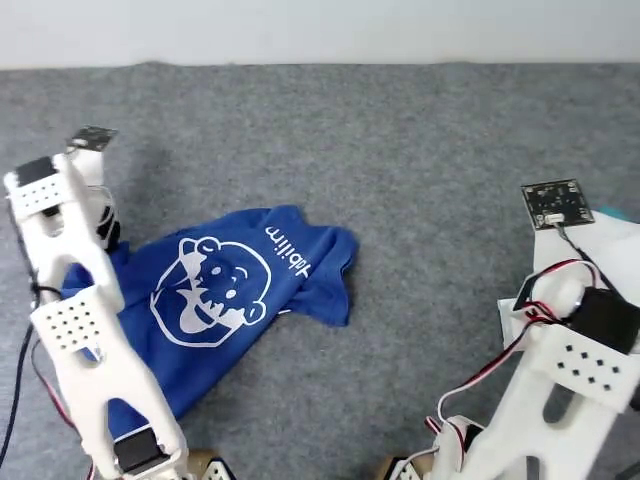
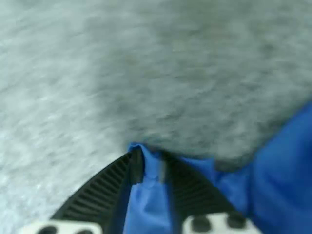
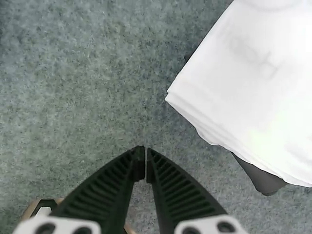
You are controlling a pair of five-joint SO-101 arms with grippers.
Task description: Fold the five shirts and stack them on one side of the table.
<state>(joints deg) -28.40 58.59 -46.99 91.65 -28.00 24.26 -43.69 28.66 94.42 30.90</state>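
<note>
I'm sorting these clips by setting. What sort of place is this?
Likely a robotics lab bench: a grey felt-covered table, a white left arm and right arm with exposed wires, plus a blue shirt and folded white shirts.

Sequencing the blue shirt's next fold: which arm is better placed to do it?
Left. The left fingers are shut on an edge of the blue shirt, so it can probably carry the fold. The right fingers are shut on nothing over the table, beside the folded white shirt.
</note>
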